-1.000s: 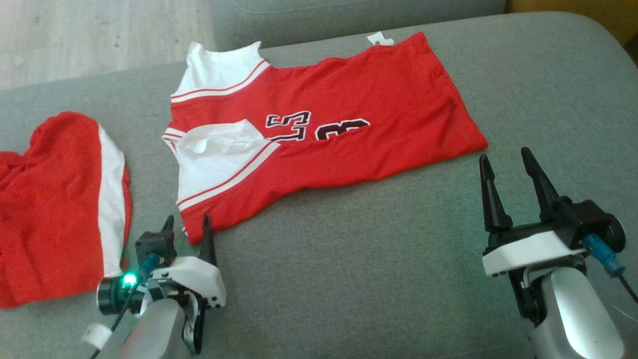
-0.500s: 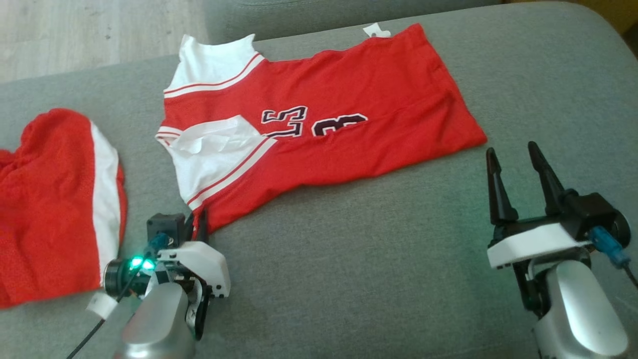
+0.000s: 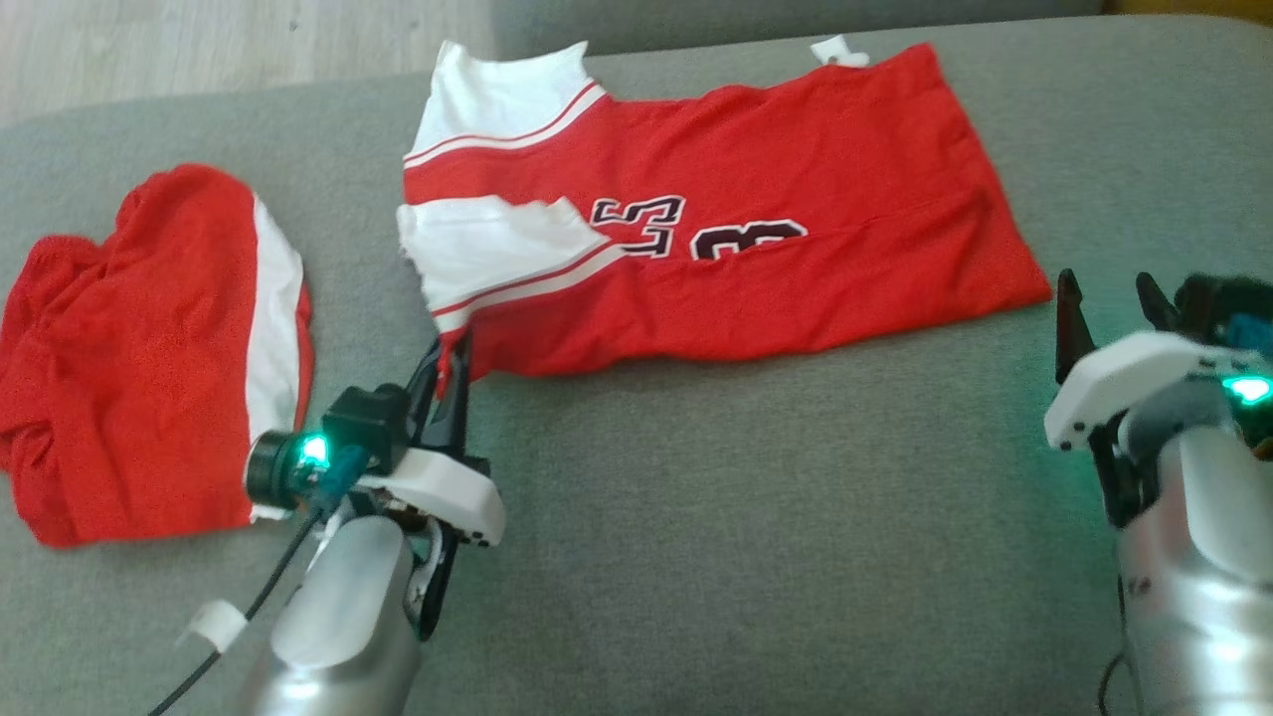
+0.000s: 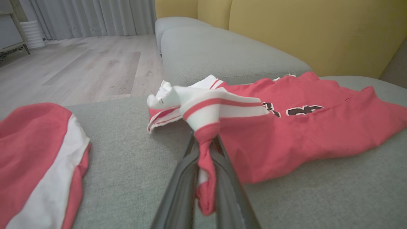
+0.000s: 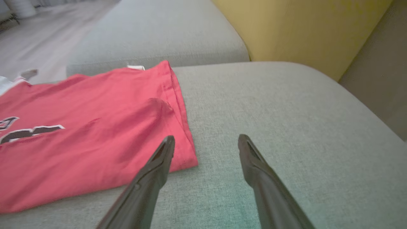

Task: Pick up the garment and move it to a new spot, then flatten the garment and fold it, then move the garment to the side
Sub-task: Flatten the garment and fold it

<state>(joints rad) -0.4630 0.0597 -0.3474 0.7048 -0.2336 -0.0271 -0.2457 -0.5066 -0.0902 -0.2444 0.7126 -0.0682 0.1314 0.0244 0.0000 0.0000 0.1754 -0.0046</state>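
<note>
The garment point(image 3: 756, 189) is a red jersey with white sleeves and dark numbers, spread across the grey sofa seat point(image 3: 746, 517). My left gripper point(image 3: 453, 350) is shut on its near left corner, by the white striped sleeve. In the left wrist view a bunch of red cloth point(image 4: 203, 171) is pinched between the fingers of the left gripper point(image 4: 204, 140), and the sleeve is drawn up above them. My right gripper point(image 3: 1106, 288) is open just off the jersey's near right corner. Nothing is between the fingers of the right gripper point(image 5: 206, 140), and the jersey hem point(image 5: 181, 127) lies under the left fingertip.
A second red and white piece of clothing point(image 3: 149, 348) lies crumpled on the seat to the left, close to my left arm. Wooden floor point(image 3: 199, 40) lies beyond the seat's far left edge. Another grey cushion point(image 4: 222, 54) and a yellow backrest point(image 4: 302, 31) stand behind.
My left gripper has shut on the jersey's near left corner and drawn it up, bunching the sleeve. The right gripper has stayed open. The head view has shifted.
</note>
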